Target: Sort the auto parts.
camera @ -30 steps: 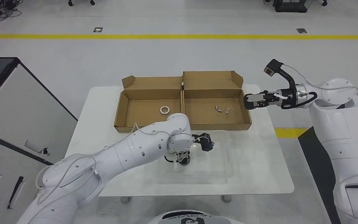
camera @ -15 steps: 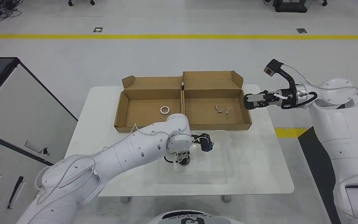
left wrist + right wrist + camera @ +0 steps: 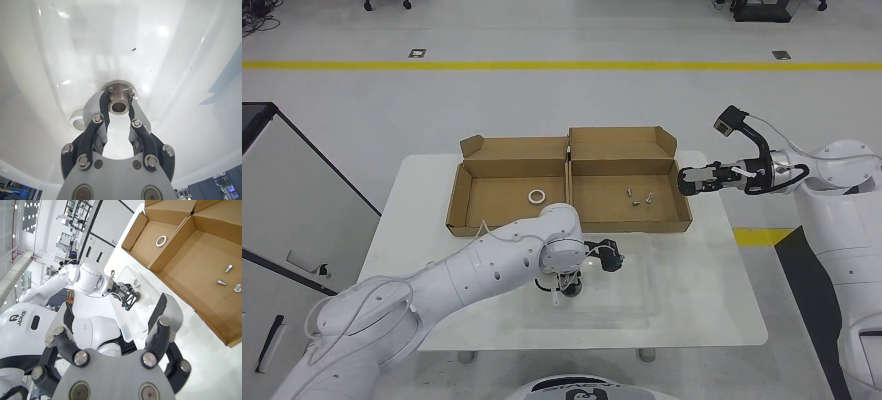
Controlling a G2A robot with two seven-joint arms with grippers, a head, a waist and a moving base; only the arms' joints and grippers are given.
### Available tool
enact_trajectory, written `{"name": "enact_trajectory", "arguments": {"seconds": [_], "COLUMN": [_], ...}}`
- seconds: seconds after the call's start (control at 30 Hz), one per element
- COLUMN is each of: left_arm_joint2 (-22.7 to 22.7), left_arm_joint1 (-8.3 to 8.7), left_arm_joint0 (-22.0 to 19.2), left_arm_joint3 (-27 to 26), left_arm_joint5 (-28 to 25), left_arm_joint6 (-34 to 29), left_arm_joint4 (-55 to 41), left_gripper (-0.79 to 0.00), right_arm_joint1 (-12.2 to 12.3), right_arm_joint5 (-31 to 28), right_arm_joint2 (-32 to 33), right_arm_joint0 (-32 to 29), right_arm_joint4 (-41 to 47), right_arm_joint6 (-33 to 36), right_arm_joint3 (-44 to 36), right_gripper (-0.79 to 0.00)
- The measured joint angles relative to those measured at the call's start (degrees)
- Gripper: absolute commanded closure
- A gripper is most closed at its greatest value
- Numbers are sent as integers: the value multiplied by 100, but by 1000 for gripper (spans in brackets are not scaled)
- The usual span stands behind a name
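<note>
Silver flanged steel bushing [image 3: 118,102]: flange down, bore up, centre of left wrist view.
Silver metal ring [image 3: 75,122]: just beside it, lower left.
Pale flat ring [image 3: 537,197]: top view, upper centre-left.
Small steel bolts [image 3: 640,195]: upper centre-right, lying loose.

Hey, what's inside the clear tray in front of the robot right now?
A flanged metal bushing, between the left tool's fingers, sits flange-down toward the tray floor, with a silver ring beside it. The tool's finger covers part of the ring.
</note>
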Motion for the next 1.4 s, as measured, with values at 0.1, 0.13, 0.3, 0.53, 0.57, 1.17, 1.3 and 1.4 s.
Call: {"name": "enact_trajectory", "arguments": {"seconds": [0.1, 0.13, 0.3, 0.53, 0.57, 1.17, 1.3, 1.4], "left_arm_joint2": [22, 28, 54, 109, 116, 53, 23, 5], "left_arm_joint1": [-6, -8, -19, -42, -45, -41, -28, -17], "left_arm_joint0": [-13, -18, -39, -68, -73, -91, -83, -70], "left_arm_joint3": [23, 30, 73, 160, 171, 56, 4, -27], "left_arm_joint5": [-10, -13, -19, -51, -52, -33, -25, -24], "left_arm_joint6": [10, 13, 19, 52, 52, 34, 25, 24], "left_arm_joint4": [-23, -29, -64, -123, -131, -116, -99, -91], "left_gripper": [-262, -259, -314, -351, -360, -336, -357, -379], "right_arm_joint1": [0, 0, 0, 0, 0, 0, 0, 0], "right_arm_joint5": [0, 0, 0, 0, 0, 0, 0, 0], "right_arm_joint2": [0, 0, 0, 0, 0, 0, 0, 0], "right_arm_joint0": [0, 0, 0, 0, 0, 0, 0, 0], "right_arm_joint4": [0, 0, 0, 0, 0, 0, 0, 0], "right_arm_joint6": [0, 0, 0, 0, 0, 0, 0, 0], "right_arm_joint3": [0, 0, 0, 0, 0, 0, 0, 0], "right_gripper": [-785, -785, -785, -785, -785, -785, -785, -785]}}
